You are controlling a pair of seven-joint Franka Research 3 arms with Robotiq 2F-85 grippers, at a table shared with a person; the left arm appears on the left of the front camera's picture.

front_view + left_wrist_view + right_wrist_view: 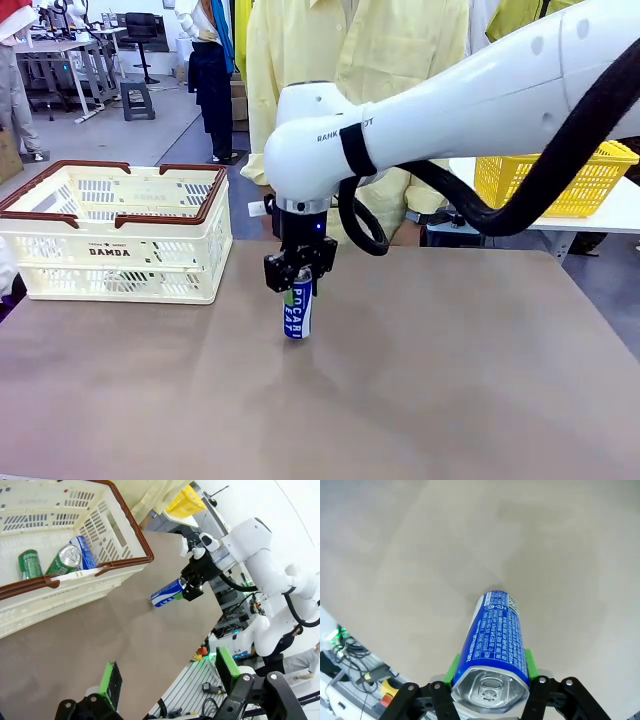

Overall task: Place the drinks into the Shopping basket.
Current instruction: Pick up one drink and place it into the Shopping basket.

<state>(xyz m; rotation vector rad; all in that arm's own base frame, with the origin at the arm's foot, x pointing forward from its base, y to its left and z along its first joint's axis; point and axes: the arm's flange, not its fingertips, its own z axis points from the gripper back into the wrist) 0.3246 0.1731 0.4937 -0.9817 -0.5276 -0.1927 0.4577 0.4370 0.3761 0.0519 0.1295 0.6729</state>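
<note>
A blue-and-white POCARI can [297, 312] stands upright near the middle of the brown table, with my right gripper [297, 287] shut on its top from above. In the right wrist view the can [495, 640] sits between the green pads [528, 660], silver top toward the camera; I cannot tell whether its base touches the table. The cream Shopping basket [120, 250] marked DAMDA stands at the left. Inside it lie two green cans [30, 563] and a blue-and-white one [85, 551]. My left gripper [169, 676] hovers open above the table near the basket [115, 545], holding nothing.
A person in a pale yellow coat [350, 60] stands at the far side of the table. A yellow mesh basket [497, 160] sits on a white table at the back right. Bare brown tabletop [450, 380] spreads in front of and to the right of the can.
</note>
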